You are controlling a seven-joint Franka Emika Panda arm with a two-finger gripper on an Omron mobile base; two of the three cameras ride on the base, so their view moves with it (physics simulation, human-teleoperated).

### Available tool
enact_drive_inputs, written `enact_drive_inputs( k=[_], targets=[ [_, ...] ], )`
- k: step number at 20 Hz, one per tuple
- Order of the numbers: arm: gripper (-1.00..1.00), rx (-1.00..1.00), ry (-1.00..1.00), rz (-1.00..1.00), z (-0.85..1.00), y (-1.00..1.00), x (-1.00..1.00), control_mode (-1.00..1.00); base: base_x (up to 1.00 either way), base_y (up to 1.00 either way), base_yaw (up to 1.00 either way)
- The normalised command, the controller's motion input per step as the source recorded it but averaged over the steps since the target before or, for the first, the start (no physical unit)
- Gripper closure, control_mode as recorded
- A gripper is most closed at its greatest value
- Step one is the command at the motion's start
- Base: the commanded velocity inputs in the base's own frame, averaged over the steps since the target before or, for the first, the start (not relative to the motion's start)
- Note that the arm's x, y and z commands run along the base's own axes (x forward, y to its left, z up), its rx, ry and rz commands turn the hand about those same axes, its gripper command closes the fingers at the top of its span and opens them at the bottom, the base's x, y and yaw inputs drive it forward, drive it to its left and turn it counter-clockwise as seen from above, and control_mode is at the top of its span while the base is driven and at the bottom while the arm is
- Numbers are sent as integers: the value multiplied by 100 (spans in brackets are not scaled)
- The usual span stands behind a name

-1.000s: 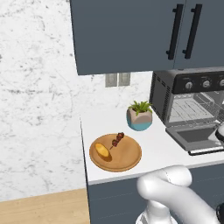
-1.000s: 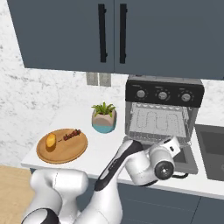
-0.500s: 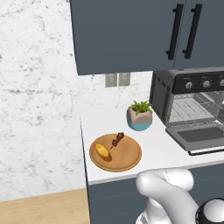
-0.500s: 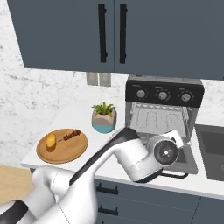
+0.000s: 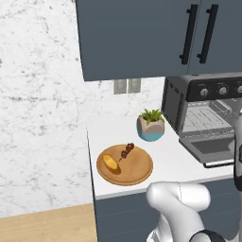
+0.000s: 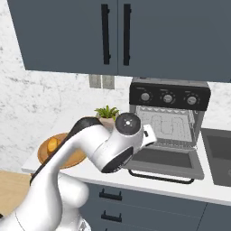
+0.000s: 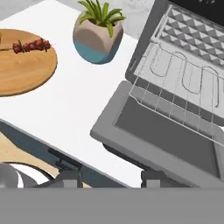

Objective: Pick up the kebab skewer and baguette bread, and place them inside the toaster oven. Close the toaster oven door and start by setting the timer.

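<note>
Since a second ago the arm has swung up and left from in front of the oven, and its elbow now blocks part of the board in the right base view; nothing on the counter has shifted.

There is one kebab skewer and one baguette bread, both lying side by side on one round wooden board. One potted plant stands between the board and the one toaster oven. The toaster oven door hangs fully down, with one wire rack above it. Three round knobs line the black strip.

The white counter meets a marbled wall, with blue-grey cabinets overhead.

The gripper hovers over the counter's front edge beside the door, jaws partly apart and empty.
</note>
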Motion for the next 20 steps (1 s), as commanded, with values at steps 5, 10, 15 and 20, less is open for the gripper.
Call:
enact_drive_inputs(
  k=[5, 10, 15, 20],
  targets=[
    [-100, 0, 6, -35, 0, 100, -16, -100, 0, 0, 0],
    [-100, 0, 11, -40, 0, 100, 1, -100, 0, 0, 0],
    [-100, 6, 17, -27, 0, 100, 15, -100, 0, 0, 0],
    [-100, 12, 19, -3, 0, 100, 31, -100, 0, 0, 0]
  ],
)
